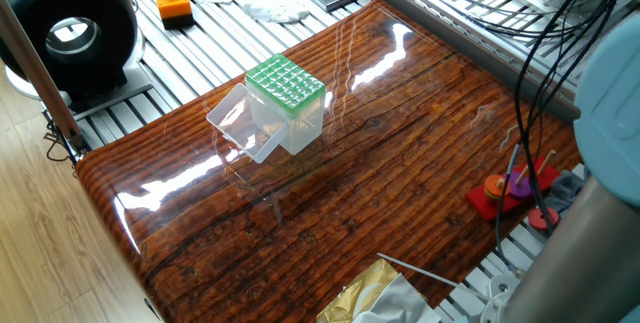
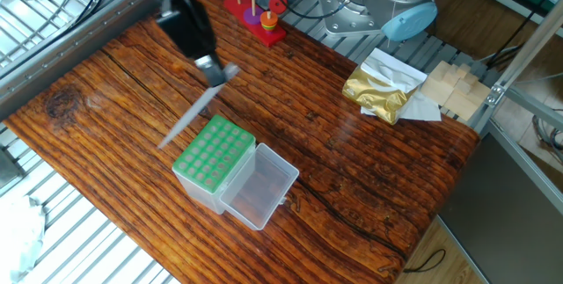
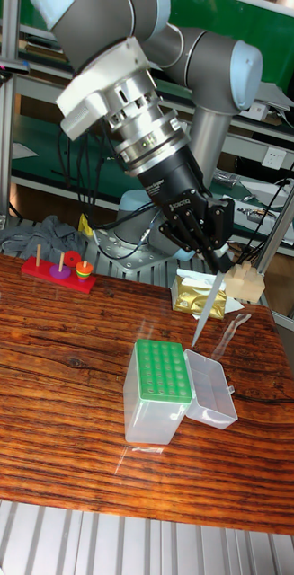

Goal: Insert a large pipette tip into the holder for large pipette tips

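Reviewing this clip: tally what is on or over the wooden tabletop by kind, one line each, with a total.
Pipette tip, held in the gripper: 1
Green-topped tip holder, lid open: 1
Red peg toy with rings: 1
Gold foil bag: 1
Total: 4
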